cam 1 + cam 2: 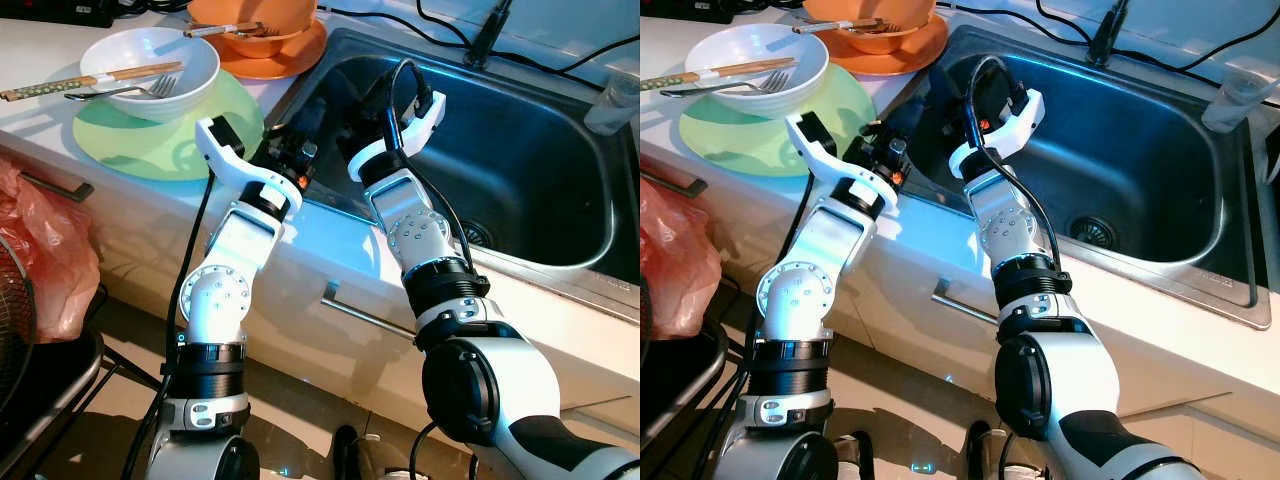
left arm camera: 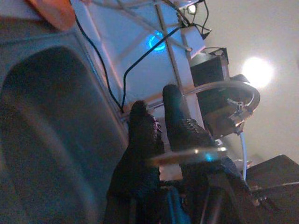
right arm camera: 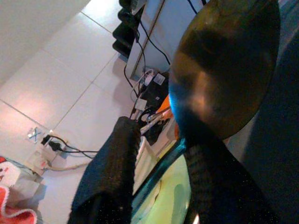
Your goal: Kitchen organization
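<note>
Left eye view: both arms reach over the front edge of the sink [image 1: 560, 255], wrists close together above its near-left corner. Right wrist view shows the right gripper [image 3: 154, 154] with fingers apart, one black finger [image 3: 110, 172] well clear of the other; a dark, shiny round object [image 3: 224, 70] sits right at the far finger — pan or ladle, cannot tell, nor whether it is held. Left gripper [image 2: 156, 121] has its fingers nearly together with a thin gap, a thin, shiny brownish object across them. Dishes to sort stand on the counter left of the sink: white bowl [image 1: 150, 65] with fork [image 1: 130, 90] and chopsticks [image 1: 95, 80] on a green plate [image 1: 150, 135], orange bowl [image 1: 255, 25] behind. Judgement: lift the left arm clear first — the wrists crowd each other. Cables [image 1: 560, 60] run behind the sink; red bag [image 1: 45, 250] hangs at the counter front.
</note>
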